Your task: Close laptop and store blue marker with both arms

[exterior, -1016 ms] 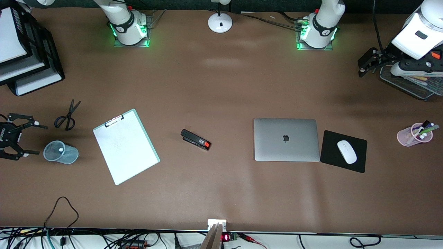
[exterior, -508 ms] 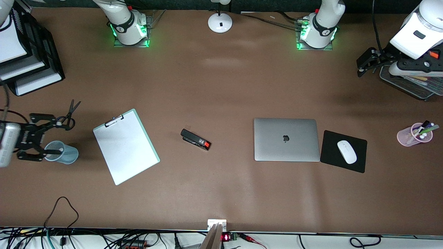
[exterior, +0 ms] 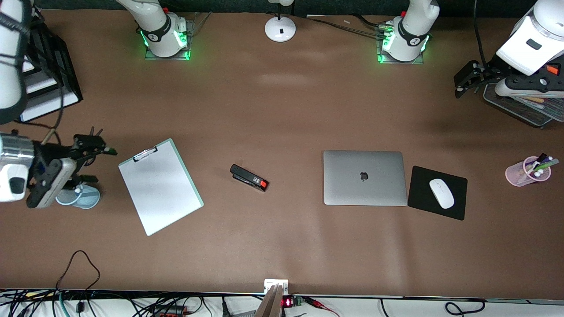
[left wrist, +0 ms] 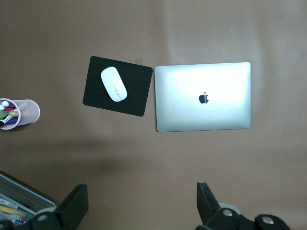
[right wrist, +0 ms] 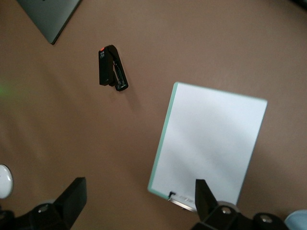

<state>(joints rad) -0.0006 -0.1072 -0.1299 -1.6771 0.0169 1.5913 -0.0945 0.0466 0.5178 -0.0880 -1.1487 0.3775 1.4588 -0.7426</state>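
Observation:
The laptop (exterior: 365, 178) lies shut on the table, lid up with the apple logo showing; it also appears in the left wrist view (left wrist: 202, 97). A white tip that looks like the blue marker's (exterior: 78, 190) shows at the mouth of a light-blue mesh cup (exterior: 86, 197) at the right arm's end. My right gripper (exterior: 99, 164) hangs open over that cup and the scissors, with nothing between its fingers (right wrist: 136, 201). My left gripper (exterior: 463, 82) is open and empty (left wrist: 141, 203), up beside the wire tray at the left arm's end.
A clipboard (exterior: 160, 186) and a black stapler (exterior: 249, 177) lie between cup and laptop. A mouse (exterior: 441, 193) sits on a black mouse pad (exterior: 458, 207) beside the laptop. A pink pen cup (exterior: 527, 172), wire tray (exterior: 520, 110), stacked trays (exterior: 48, 99) and lamp base (exterior: 280, 29) line the edges.
My right gripper has swung in from the table's end toward the clipboard and now covers the scissors and part of the cup. The left arm has barely moved.

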